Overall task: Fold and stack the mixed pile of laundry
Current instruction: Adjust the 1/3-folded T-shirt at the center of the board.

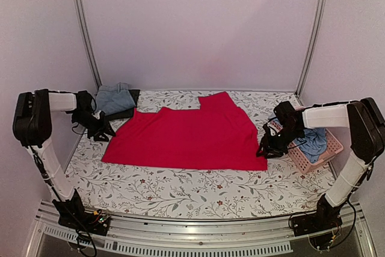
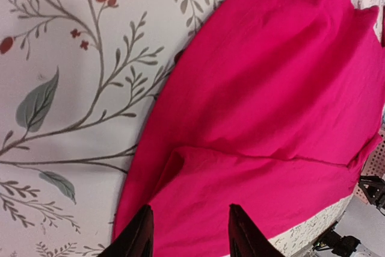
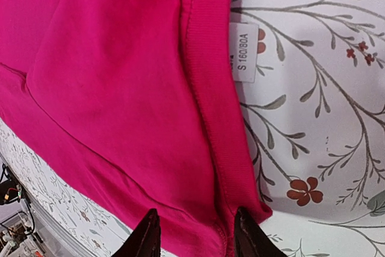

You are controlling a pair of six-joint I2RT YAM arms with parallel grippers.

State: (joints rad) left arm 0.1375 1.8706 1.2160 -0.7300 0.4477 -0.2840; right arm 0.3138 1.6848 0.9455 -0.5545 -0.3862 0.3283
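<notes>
A bright red garment (image 1: 186, 136) lies spread flat in the middle of the floral tablecloth. My left gripper (image 1: 99, 129) is at its left edge; in the left wrist view it (image 2: 189, 230) is open, jaws wide apart over a fold of the red cloth (image 2: 271, 88). My right gripper (image 1: 267, 147) is at the garment's right front corner; in the right wrist view it (image 3: 195, 233) is open, straddling the ribbed hem (image 3: 210, 118) near a white size label (image 3: 243, 52). A light blue cloth (image 1: 313, 139) lies in the basket; I see no collar.
A pink slatted basket (image 1: 328, 154) stands at the right edge behind my right arm. A folded pale blue garment (image 1: 114, 97) on a dark one sits at the back left corner. The tablecloth (image 1: 192, 188) shows in front of the red garment.
</notes>
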